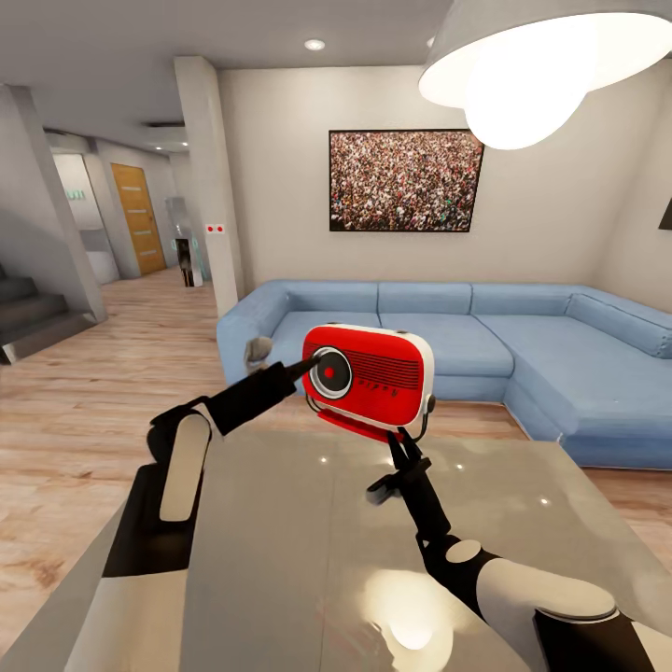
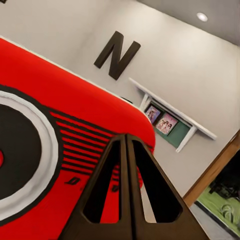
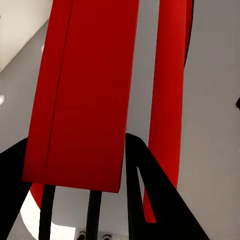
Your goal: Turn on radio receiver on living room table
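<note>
- The radio receiver (image 1: 371, 377) is lifted clear of the table (image 1: 280, 560): it hangs above the far edge of the glossy grey top, its red base showing beneath it, its face turned toward the robot and tipped slightly.
- My reading is that it is held up like this so the dial faces the head camera and the other arm can reach it squarely; lying flat on the table, the dial would be harder to press.
- The right gripper (image 1: 403, 446) comes up from below and pinches the radio's lower edge. In the right wrist view the red body (image 3: 82, 95) sits between the dark fingers (image 3: 145, 185), so the jaws are closed around it and serve as the support.
- The left gripper (image 1: 306, 364) reaches in from the side, its tip at the rim of the round dark dial (image 1: 329, 371). In the left wrist view its two fingers (image 2: 107, 195) are pressed together into one point, holding nothing, with the red face and the dial's white ring (image 2: 47, 150) just beyond.
- Pressed-together fingers suit a poke at the dial; whether the tip touches the face I cannot tell.
- Behind stands the light-blue sofa (image 1: 560, 355), so this is the living room.
</note>
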